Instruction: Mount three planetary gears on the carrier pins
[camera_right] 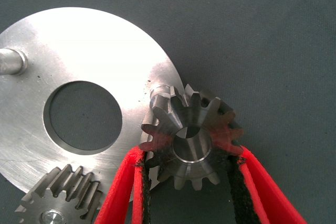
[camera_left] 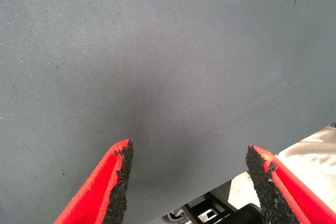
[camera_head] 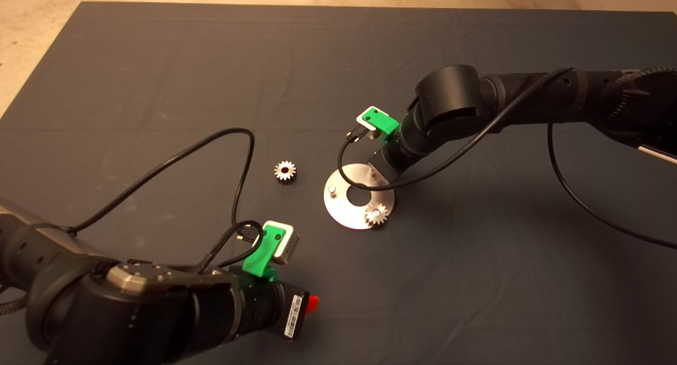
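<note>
A dark mat (camera_head: 158,90) covered the counter. On it lay a loose gear (camera_head: 285,171) and, just beside it, a round silver plate (camera_head: 344,214).

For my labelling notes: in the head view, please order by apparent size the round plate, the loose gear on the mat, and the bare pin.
1. Round plate, clearly the largest.
2. Loose gear.
3. Bare pin, the smallest.
</note>
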Robot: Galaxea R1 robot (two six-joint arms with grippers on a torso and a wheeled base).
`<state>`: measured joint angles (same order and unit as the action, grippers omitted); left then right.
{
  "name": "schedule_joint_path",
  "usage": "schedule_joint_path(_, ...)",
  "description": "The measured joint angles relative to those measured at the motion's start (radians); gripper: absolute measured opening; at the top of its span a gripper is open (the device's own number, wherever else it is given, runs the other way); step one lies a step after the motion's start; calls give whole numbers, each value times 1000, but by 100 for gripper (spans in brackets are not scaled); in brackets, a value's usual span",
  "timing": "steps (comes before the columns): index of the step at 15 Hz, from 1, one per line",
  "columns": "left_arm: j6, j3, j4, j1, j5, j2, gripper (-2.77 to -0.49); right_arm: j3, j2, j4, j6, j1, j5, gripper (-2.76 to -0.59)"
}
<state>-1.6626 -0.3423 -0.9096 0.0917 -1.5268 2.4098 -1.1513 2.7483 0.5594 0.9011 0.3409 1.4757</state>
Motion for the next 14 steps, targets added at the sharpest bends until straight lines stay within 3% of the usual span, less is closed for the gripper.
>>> schedule_joint_path(5, 0, 0, 0, 0, 0, 0, -177, -16, 26, 0, 0, 0, -4, -255)
schedule_joint_path(8, 0, 0, 0, 0, 0, 0, -177, -29, 28, 0, 0, 0, -22, -255)
schedule_joint_path(14, 0, 0, 0, 0, 0, 0, -177, -35, 28, 0, 0, 0, -25, -255)
